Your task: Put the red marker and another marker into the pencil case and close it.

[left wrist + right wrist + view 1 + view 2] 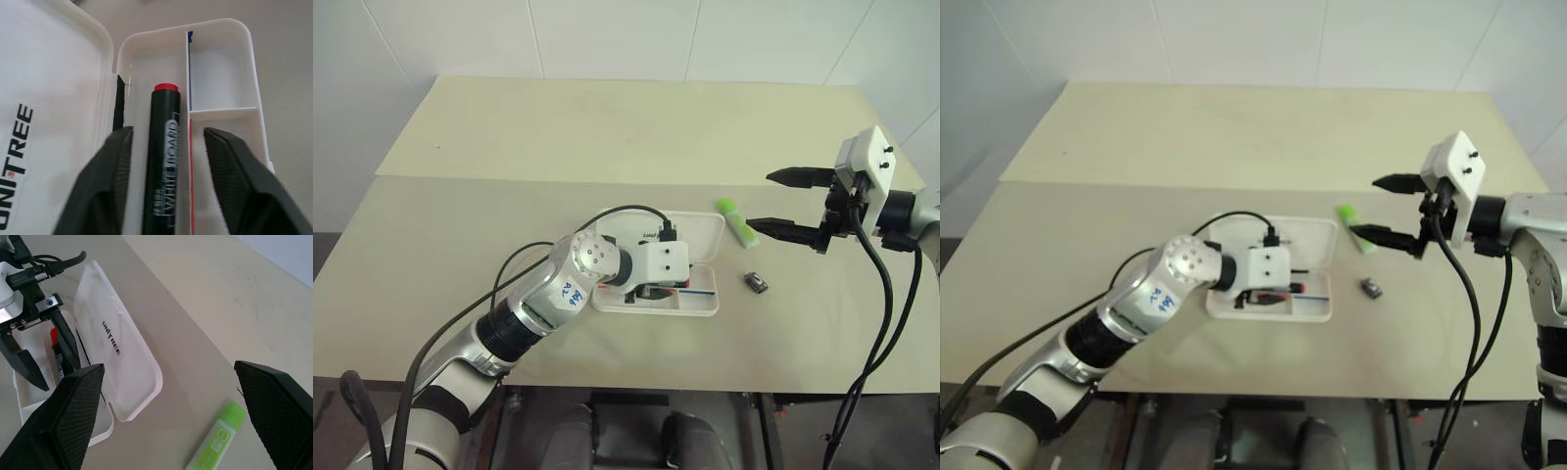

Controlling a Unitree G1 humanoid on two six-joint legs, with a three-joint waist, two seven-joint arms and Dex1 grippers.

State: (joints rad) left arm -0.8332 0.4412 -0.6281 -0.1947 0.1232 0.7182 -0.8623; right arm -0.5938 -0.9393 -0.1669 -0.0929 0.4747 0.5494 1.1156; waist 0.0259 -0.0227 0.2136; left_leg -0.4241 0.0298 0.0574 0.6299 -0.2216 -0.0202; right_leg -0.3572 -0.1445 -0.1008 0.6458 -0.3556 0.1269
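Observation:
The white pencil case [697, 235] lies open in the middle of the table, its lid [49, 98] with dark lettering folded flat beside the tray. In the tray's long compartment rests the red marker [164, 147], dark-bodied with a red end. My left gripper [168, 132] reaches down into the tray and is open, one finger on each side of the marker with a gap to both. The lime-green marker [737, 221] lies on the table just right of the lid. Above it hangs my right gripper [759, 200], open and empty.
A small dark grey object [758, 283] sits on the table right of the case's tray. The tray has smaller side compartments [220, 63] beyond a divider. The table's front edge [636, 390] runs close below the case.

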